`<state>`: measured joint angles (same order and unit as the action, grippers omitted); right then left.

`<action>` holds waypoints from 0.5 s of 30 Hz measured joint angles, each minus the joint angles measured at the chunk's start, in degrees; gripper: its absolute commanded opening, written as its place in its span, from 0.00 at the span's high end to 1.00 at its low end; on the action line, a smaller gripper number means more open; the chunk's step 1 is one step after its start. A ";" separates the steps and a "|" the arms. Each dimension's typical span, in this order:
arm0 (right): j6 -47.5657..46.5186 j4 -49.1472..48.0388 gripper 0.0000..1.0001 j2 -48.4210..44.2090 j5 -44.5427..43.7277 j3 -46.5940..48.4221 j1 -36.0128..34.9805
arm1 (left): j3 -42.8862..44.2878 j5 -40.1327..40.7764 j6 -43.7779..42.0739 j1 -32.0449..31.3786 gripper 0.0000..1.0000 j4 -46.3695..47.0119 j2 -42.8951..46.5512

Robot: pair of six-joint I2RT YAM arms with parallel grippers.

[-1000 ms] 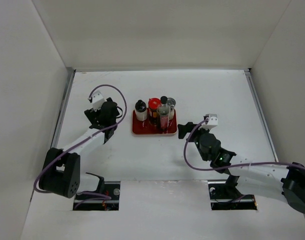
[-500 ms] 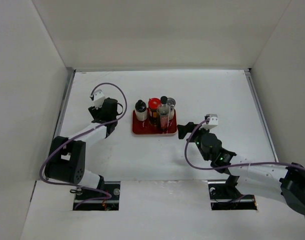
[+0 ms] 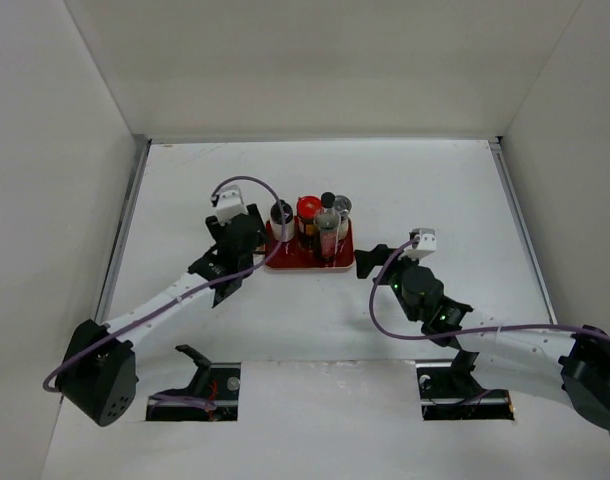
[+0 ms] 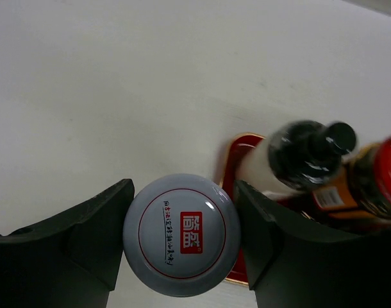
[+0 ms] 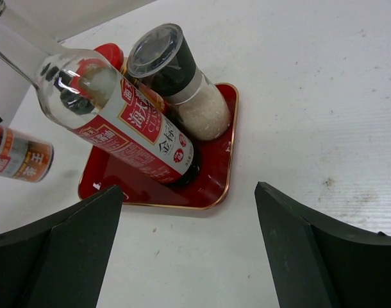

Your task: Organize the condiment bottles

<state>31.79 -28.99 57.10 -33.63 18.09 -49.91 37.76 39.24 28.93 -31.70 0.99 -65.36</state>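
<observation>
- Now my left gripper (image 4: 181, 224) is clamped on the grey-lidded jar (image 4: 181, 242), with one finger against each side of its lid.
- That jar is at the left edge of the red tray (image 4: 236, 153), just beside the black-capped white bottle (image 4: 304, 154).
- The red-lidded jar (image 4: 382, 176), the tall clear bottle (image 5: 118, 122) and the jar of white grains (image 5: 183, 90) stand on the tray.
- My right gripper (image 5: 188, 192) is spread wide with nothing between its fingers, near the tray's right side and not touching it.

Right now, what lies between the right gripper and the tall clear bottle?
Right wrist view: between the right gripper and the tall clear bottle lie only bare table and the near rim of the red tray.
</observation>
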 measured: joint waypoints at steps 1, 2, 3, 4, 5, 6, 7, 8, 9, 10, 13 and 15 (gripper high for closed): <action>0.00 0.00 0.09 0.00 0.00 0.00 0.00 | 0.04 0.00 0.02 -1.99 0.68 0.31 -0.33; -0.02 -0.02 0.09 0.04 0.00 0.00 0.00 | 0.04 0.02 0.04 -3.96 0.68 0.74 -0.94; -0.02 -0.04 0.09 0.11 0.00 0.00 0.00 | 0.07 0.00 0.04 -5.90 0.68 1.38 -1.90; -0.02 -0.11 0.09 0.26 0.00 0.00 0.00 | 0.11 0.00 0.00 -7.43 0.68 2.27 -2.99; -0.02 -0.13 0.09 0.37 0.02 0.00 0.00 | 0.15 -0.07 0.00 -9.05 0.68 3.45 -4.37; -0.02 -0.11 0.09 0.42 0.02 -0.02 0.00 | 0.31 -0.31 0.00 -10.49 0.68 4.63 -5.84; -0.02 -0.15 0.09 0.39 0.02 -0.04 0.02 | 0.55 -0.55 -0.09 -11.61 0.68 5.79 -7.39; 0.00 -0.15 0.09 0.39 0.02 -0.04 0.02 | 0.83 -0.72 -0.15 -12.33 0.68 6.75 -8.70; 0.00 -0.15 0.09 0.39 0.02 -0.07 0.02 | 1.09 -0.90 -0.26 -12.87 0.68 7.89 -10.05; -0.02 -0.17 0.09 0.39 0.02 -0.09 0.02 | 1.22 -0.98 -0.31 -13.16 0.68 9.05 -11.19; -0.02 -0.17 0.09 0.39 0.04 -0.15 0.04 | 1.81 -1.05 -0.59 -13.33 0.68 11.85 -13.90; 0.00 -0.20 0.08 0.39 0.04 -0.17 0.02 | 2.56 -1.11 -0.94 -13.33 0.68 13.11 -15.47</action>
<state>31.79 -29.19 57.49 -33.58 17.91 -49.89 40.32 38.13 27.99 -45.04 14.11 -80.84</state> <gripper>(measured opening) 0.914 0.594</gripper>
